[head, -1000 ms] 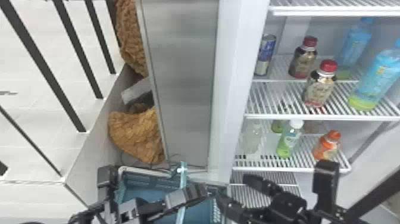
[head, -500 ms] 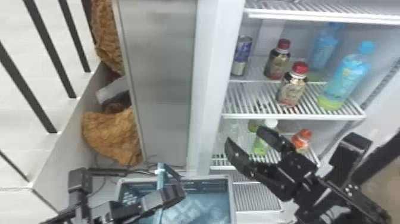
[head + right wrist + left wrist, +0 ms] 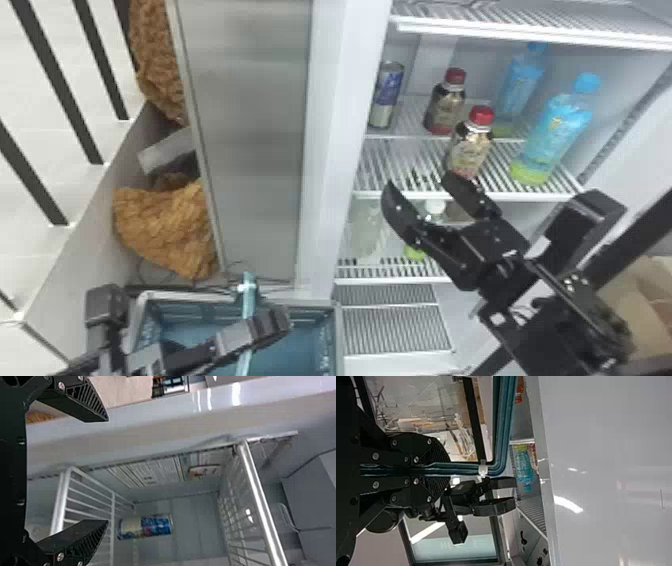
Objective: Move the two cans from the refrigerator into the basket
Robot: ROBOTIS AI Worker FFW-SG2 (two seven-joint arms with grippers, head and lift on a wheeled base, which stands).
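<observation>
Left gripper: black, two flat fingers (image 3: pixel 448 470) closed about the basket handle, presumably to steady the basket for loading.
Basket handle: teal bar (image 3: pixel 247 325), raised across the opening; held upright, it offers the left arm a grip but leaves a crossing to avoid.
Basket: teal plastic, pale rim (image 3: pixel 200 299), low beside the refrigerator; likely placed there to shorten the carry.
Refrigerator: white frame (image 3: pixel 330 150), wire shelves within.
Can: slim, blue and silver, metal (image 3: pixel 389 95), upright on the shelf with the bottles, close to the side wall; that wall probably calls for a straight, front-on approach.
Right gripper: black (image 3: pixel 419 181), fingers spread, nothing between them, before the shelf edge; apparently opened to admit the can.
Bottles: dark, red-capped pair (image 3: pixel 446 107), right of the can; a wide finger could knock the nearer neighbour.
</observation>
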